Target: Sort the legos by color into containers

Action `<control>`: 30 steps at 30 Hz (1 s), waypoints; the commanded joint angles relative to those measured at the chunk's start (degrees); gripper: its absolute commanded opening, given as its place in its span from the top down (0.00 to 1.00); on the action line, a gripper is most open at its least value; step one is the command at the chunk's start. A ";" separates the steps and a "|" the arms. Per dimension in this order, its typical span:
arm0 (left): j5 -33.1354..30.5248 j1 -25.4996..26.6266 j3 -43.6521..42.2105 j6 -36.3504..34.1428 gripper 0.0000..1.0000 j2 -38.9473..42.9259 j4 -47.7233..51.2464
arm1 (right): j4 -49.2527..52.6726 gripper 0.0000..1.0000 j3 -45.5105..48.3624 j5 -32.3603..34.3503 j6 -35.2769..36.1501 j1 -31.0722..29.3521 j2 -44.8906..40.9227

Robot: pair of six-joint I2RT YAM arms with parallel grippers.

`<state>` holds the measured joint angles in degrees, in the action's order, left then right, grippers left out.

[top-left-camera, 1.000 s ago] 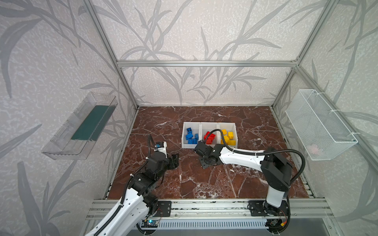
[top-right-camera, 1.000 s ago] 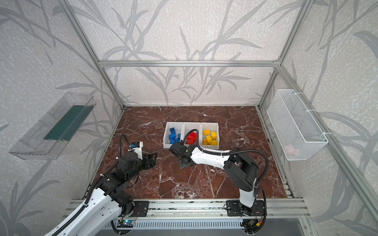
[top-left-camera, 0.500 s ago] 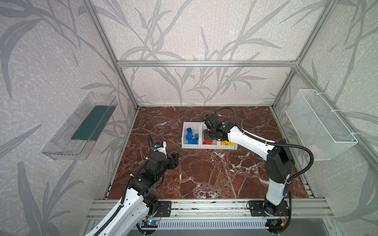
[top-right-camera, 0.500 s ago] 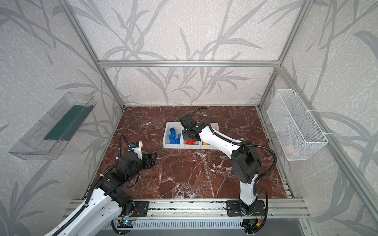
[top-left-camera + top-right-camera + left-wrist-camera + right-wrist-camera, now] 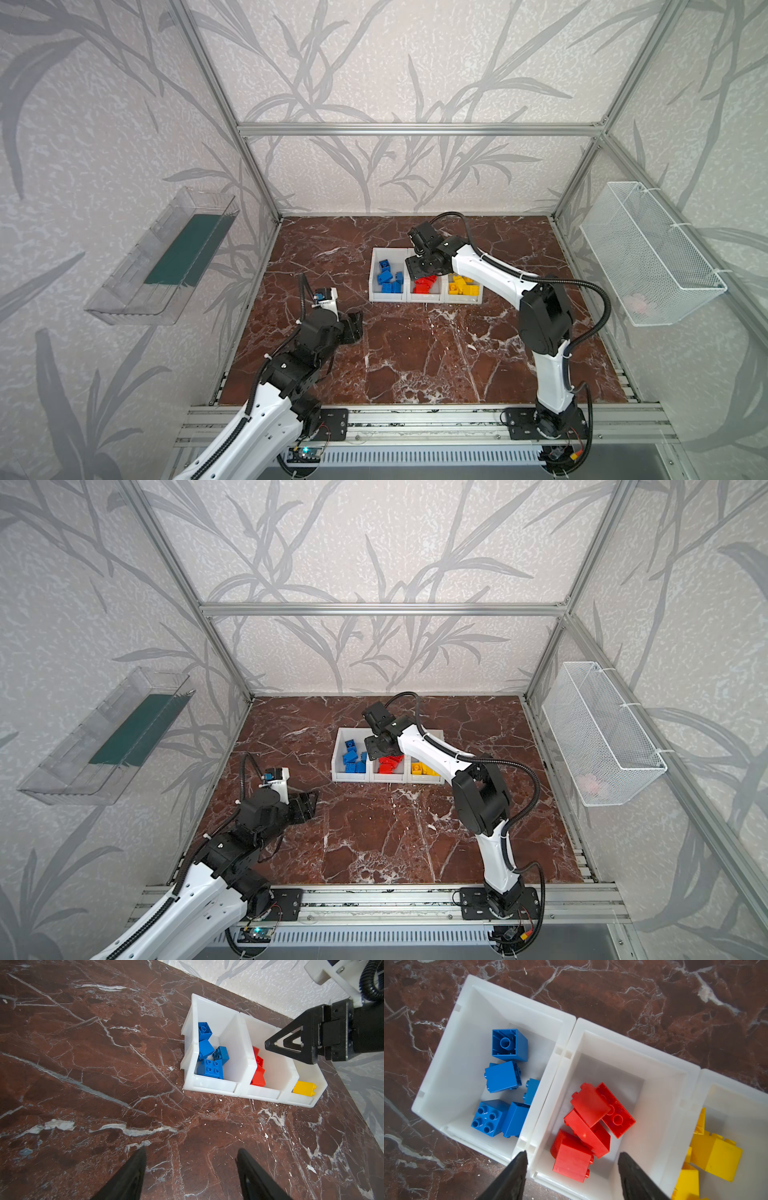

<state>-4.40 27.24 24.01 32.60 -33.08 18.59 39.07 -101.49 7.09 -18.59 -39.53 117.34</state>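
Three joined white containers [image 5: 388, 296] [image 5: 351, 776] stand at the back middle of the marble floor. The blue legos [image 5: 502, 1076] [image 5: 388, 277] fill the left one. The red legos [image 5: 591, 1126] [image 5: 424, 284] lie in the middle one and the yellow legos [image 5: 716, 1153] [image 5: 463, 286] in the right one. My right gripper [image 5: 572, 1153] [image 5: 419, 270] hangs open above the middle container's front, holding nothing, with a red brick loose below it. My left gripper [image 5: 191, 1149] [image 5: 355, 328] is open and empty over bare floor, left of and nearer than the containers [image 5: 209, 1086].
A clear tray with a green liner [image 5: 166, 257] hangs on the left wall. A white wire basket [image 5: 648, 253] hangs on the right wall. Aluminium posts stand at the corners, and a rail [image 5: 415, 419] runs along the front edge where both arm bases sit.
My right arm swung from the floor in front of the containers up over the middle one, and its jaws went from shut to open. The left arm has not moved.
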 commanded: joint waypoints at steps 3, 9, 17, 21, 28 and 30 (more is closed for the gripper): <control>-1.04 -0.22 -0.51 0.96 0.29 0.04 -1.79 | -0.93 0.28 4.02 2.04 1.72 0.58 -8.90; -12.29 -0.26 1.86 -6.01 0.19 -1.33 -7.77 | -15.41 0.24 21.46 9.33 7.05 2.85 -28.07; -30.58 -0.80 4.24 -21.56 0.01 -10.54 -24.35 | -35.77 0.05 51.14 11.20 12.89 16.08 -56.47; -44.30 -5.65 1.54 -29.79 0.01 -18.25 -42.35 | -42.25 0.01 63.84 14.18 12.01 24.14 -63.02; -31.97 -19.87 -1.90 -29.06 0.01 -40.63 -53.42 | -66.52 0.01 79.33 14.77 17.57 29.69 -50.59; -28.06 -20.99 -2.16 -32.30 0.01 -46.10 -60.67 | -82.10 0.01 83.49 14.49 17.85 29.94 -43.49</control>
<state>-35.38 7.16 23.03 4.47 -74.91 -30.57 -21.12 -20.64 21.96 -3.57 -9.87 69.01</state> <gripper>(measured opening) 0.994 0.991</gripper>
